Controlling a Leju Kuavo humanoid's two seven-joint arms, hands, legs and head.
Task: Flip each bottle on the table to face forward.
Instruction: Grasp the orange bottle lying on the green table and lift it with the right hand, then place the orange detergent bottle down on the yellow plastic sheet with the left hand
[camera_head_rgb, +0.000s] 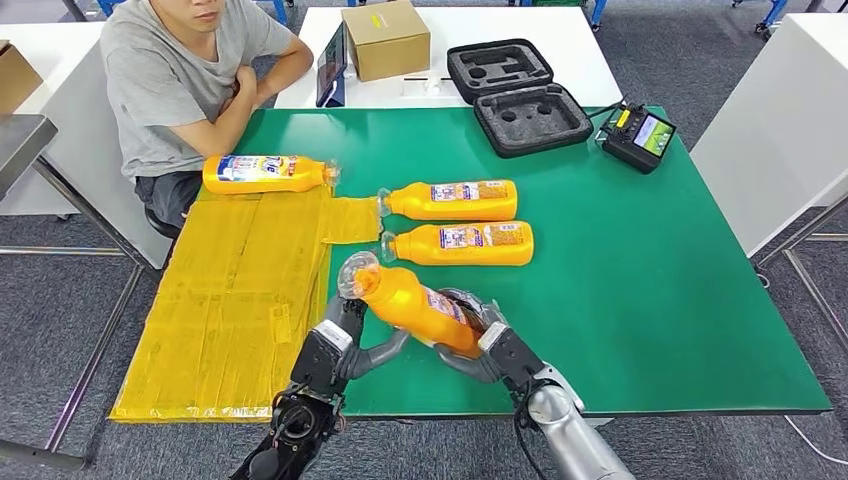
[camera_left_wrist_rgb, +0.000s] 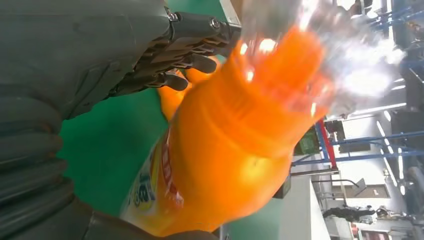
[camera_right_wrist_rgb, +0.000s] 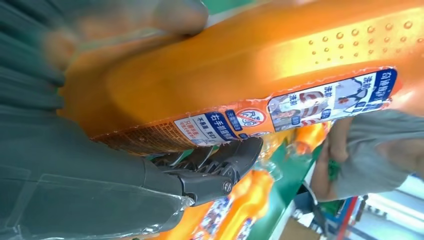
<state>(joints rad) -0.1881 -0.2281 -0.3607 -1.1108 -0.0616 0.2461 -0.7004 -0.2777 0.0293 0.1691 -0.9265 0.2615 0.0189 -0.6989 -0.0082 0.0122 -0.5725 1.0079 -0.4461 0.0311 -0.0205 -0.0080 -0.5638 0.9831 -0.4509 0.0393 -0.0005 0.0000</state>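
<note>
Four orange bottles are in sight on a green table that stands on grey carpet among white tables, with a person in a grey shirt seated at its far left corner. One bottle lies on the yellow sheet that covers the table's left edge, near the far left corner. Two more lie side by side near the table's middle, caps toward the left: the farther bottle and the nearer bottle, just apart from each other. The fourth, the held bottle, is raised and tilted above the near edge, its clear cap end up and to the left; the left hand touches it below the neck, though whether that hand grips it is not clear, while the right hand grips its base, fingers wrapped under the label in the right wrist view. At the far edge sit one open black foam case and one black controller. Bare green cloth spreads toward the right edge and near right corner.
</note>
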